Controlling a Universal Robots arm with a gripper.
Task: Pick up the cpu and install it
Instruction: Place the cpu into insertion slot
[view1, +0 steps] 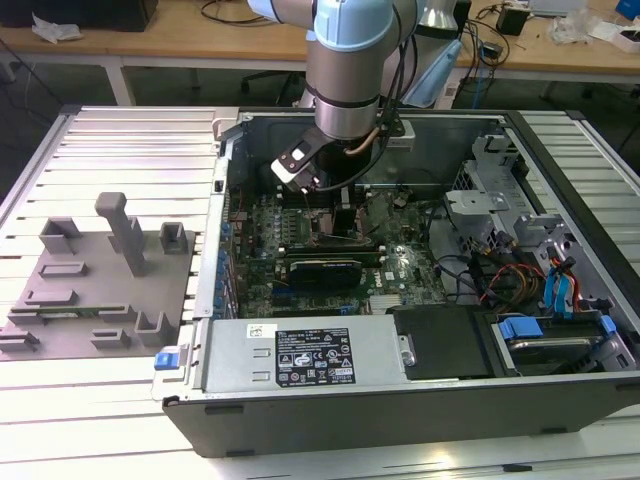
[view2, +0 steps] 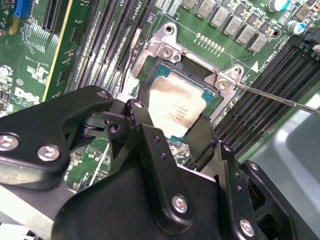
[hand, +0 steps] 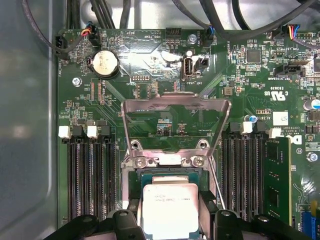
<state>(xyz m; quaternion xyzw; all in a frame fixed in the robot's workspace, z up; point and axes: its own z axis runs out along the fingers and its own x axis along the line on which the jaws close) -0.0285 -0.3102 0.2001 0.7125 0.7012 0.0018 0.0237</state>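
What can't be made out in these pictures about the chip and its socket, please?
- Seating: in the second wrist view the tool, shut on the chip, covers the chip's near edge, so whether it is seated or held above cannot be told.
- Contacts of the socket: the chip covers them in both wrist views.
- Exterior view: the arm stands in front of the socket area.

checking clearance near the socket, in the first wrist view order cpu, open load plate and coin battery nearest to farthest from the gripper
From the gripper:
1. cpu, right in its grasp.
2. load plate, flipped open just beyond the cpu.
3. coin battery, farther out past the plate, off to one side.
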